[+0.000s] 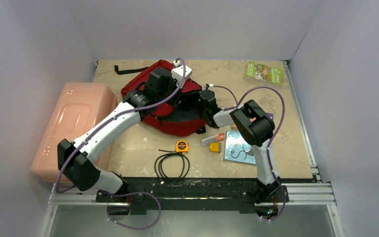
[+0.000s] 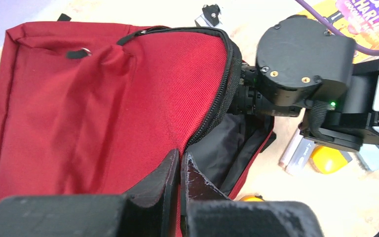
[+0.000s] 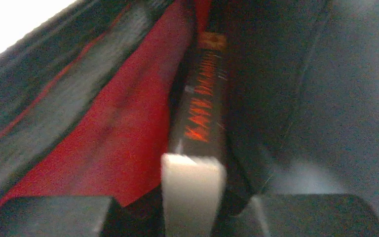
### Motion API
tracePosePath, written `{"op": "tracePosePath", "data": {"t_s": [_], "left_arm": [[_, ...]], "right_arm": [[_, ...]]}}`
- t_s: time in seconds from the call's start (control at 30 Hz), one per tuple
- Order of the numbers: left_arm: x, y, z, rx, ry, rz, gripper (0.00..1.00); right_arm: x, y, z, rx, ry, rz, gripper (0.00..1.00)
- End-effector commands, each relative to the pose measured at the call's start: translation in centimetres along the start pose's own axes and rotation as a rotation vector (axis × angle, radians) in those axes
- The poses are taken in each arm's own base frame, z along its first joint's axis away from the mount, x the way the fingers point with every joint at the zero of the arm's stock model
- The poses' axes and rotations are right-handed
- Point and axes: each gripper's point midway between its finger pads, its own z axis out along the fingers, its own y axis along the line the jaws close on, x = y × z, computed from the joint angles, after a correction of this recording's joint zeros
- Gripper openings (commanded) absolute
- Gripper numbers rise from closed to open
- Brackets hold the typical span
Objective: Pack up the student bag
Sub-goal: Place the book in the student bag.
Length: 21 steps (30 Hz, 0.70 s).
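Note:
The dark red student bag (image 1: 177, 127) lies at the table's middle, its zipper open on the right side. My left gripper (image 1: 170, 102) is shut on the bag's upper flap at the zipper edge; the left wrist view shows its fingers (image 2: 181, 160) pinching red fabric (image 2: 103, 98) beside the black lining. My right gripper (image 1: 201, 104) reaches into the opening from the right. In the right wrist view it (image 3: 193, 168) holds a book (image 3: 202, 98) with a dark spine, orange lettering and white page edges, inside the bag.
A pale pink plastic box (image 1: 74, 123) stands at the left. In front of the bag lie a yellow tape measure (image 1: 181, 146), a coiled black cable (image 1: 171, 165), a marker (image 1: 212, 139) and a blue booklet (image 1: 238, 145). A green packet (image 1: 263, 73) lies far right.

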Motion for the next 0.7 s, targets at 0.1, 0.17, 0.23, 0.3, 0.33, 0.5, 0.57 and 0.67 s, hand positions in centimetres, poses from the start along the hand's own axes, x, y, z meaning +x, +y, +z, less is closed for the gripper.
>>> {"op": "tracePosePath", "data": {"t_s": [0.1, 0.17, 0.23, 0.3, 0.33, 0.5, 0.57, 0.67], "left_arm": [[-1.8, -0.5, -2.0, 0.050, -0.039, 0.044, 0.00], [-2.2, -1.1, -2.1, 0.077, -0.060, 0.018, 0.00], [-2.4, -1.1, -2.0, 0.077, -0.078, 0.002, 0.00], [-1.9, -0.6, -1.5, 0.042, -0.067, -0.020, 0.00], [-1.7, -0.1, -1.3, 0.011, -0.068, -0.023, 0.00], [-0.8, 1.1, -0.8, -0.067, -0.056, -0.051, 0.00], [-0.8, 1.7, -0.9, -0.100, -0.064, -0.057, 0.00], [-0.9, 2.4, -1.2, -0.137, -0.082, -0.052, 0.00]], "right_arm": [[0.0, 2.4, 3.1, -0.097, -0.089, -0.237, 0.37], [0.2, 1.8, 4.0, -0.091, -0.096, -0.253, 0.37], [0.8, 1.4, 4.8, -0.096, -0.092, -0.272, 0.38], [0.9, 1.1, 4.9, -0.092, -0.100, -0.296, 0.42], [0.9, 1.1, 4.6, -0.102, -0.101, -0.308, 0.45], [2.1, -0.1, 3.0, -0.050, -0.030, -0.401, 0.70], [2.3, -0.1, 1.8, -0.066, -0.024, -0.403, 0.77], [3.1, 0.5, 0.0, -0.119, 0.004, -0.393, 0.79]]}}
